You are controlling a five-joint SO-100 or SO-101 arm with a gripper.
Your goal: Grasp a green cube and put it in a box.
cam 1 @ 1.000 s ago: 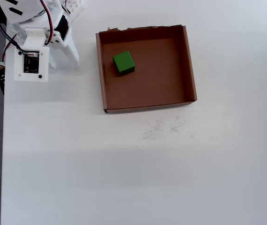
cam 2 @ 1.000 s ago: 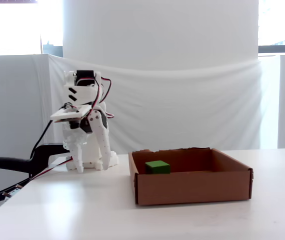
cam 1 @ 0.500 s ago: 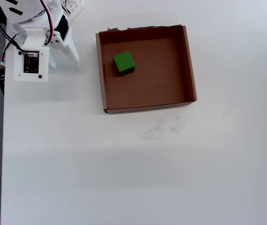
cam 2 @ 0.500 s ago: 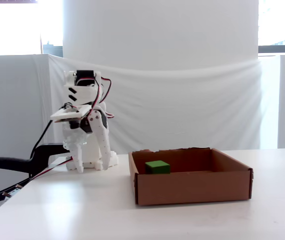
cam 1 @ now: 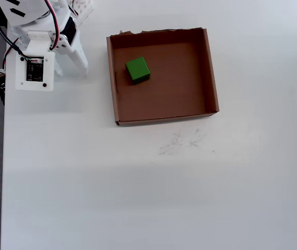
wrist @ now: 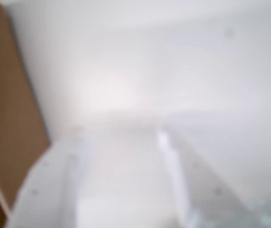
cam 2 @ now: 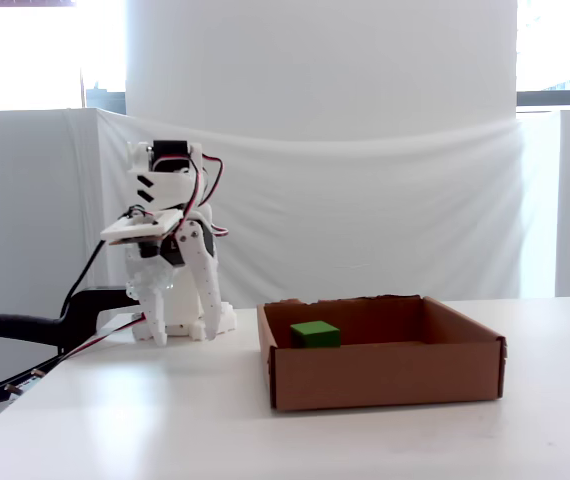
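The wrist view is badly out of focus. Most of it is a pale white table (wrist: 173, 71). Along the left edge runs a brown cardboard wall of the box (wrist: 7, 118), slanting from the top left down toward the bottom left. Two blurred white fingers (wrist: 45, 190) of the gripper (wrist: 121, 156) rise from the bottom edge, with a gap of white surface between them. Nothing sits in that gap.
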